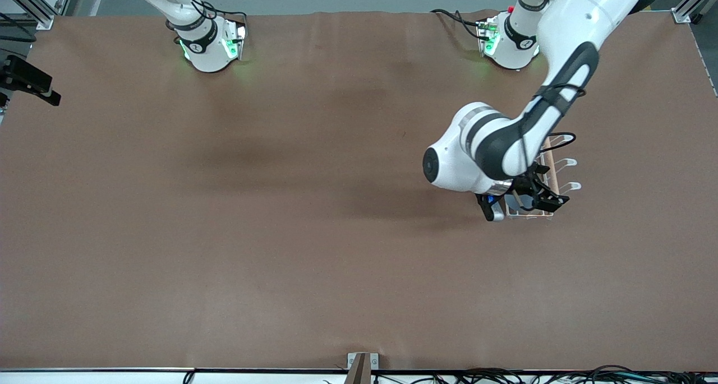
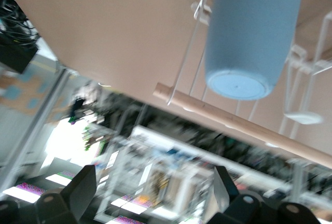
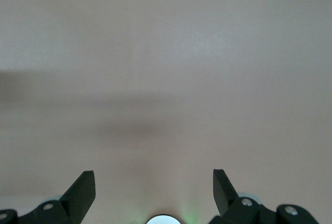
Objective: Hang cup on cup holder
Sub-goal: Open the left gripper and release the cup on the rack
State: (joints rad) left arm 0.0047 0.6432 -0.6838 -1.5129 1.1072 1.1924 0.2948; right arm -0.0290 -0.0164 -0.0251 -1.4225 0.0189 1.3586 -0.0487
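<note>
The light-blue cup [image 2: 251, 32] hangs mouth-down over a prong of the white wire cup holder [image 2: 233, 123], its flat bottom toward the left wrist camera. The holder [image 1: 552, 168] stands toward the left arm's end of the table, with its wooden dowel along the top. In the front view the left arm partly hides the cup. My left gripper [image 1: 549, 198] is over the holder's nearer end; in the left wrist view [image 2: 154, 187] it is open, empty and apart from the cup. My right gripper [image 3: 154, 187] is open and empty over bare table; the right arm waits by its base.
The black device [image 1: 28, 81] at the left edge of the front view is my right gripper, held high. A small bracket [image 1: 362, 366] and cables [image 1: 561, 375] lie along the edge nearest the front camera. The brown table [image 1: 280, 204] stretches wide between the arms' bases and that edge.
</note>
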